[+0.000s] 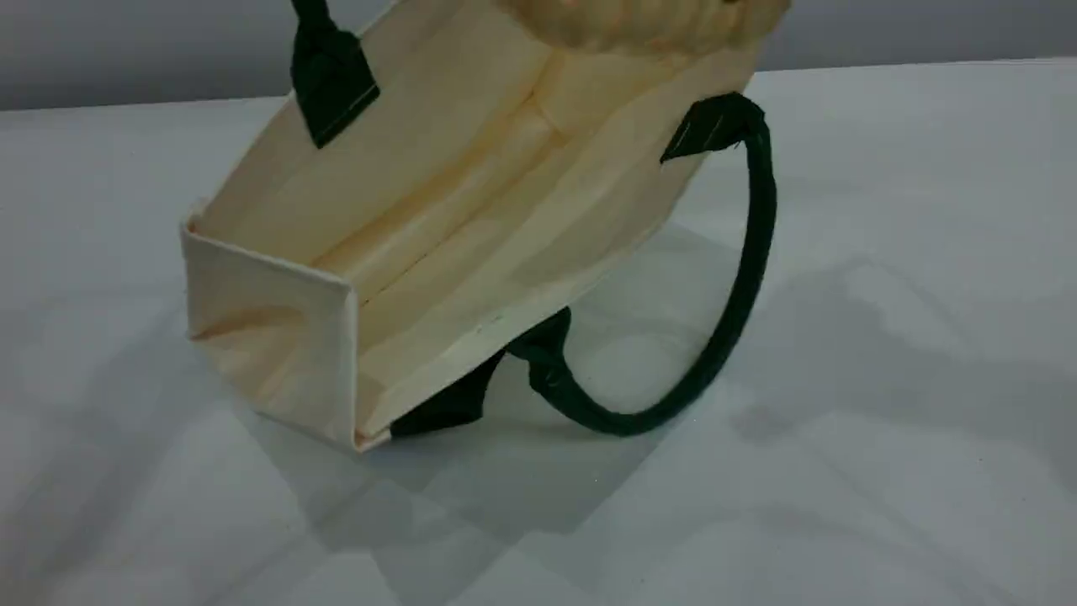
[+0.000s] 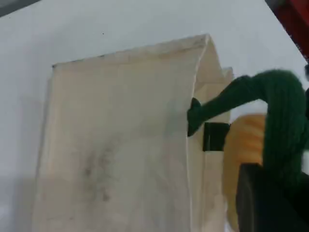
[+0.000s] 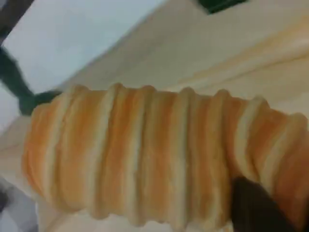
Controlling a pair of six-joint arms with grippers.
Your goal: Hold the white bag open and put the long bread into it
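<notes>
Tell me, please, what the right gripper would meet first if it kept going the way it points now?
Probably the inside of the white bag. The right gripper holds the long bread just above the open mouth, with only cream canvas behind it; depth is hard to judge.

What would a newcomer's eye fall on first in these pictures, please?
The white bag, tipped with its mouth gaping toward the scene camera, fills the middle of the table. The ridged long bread fills the right wrist view, poised over the bag's opening. One green rope handle loops down onto the table; the other rises at the left gripper.
</notes>
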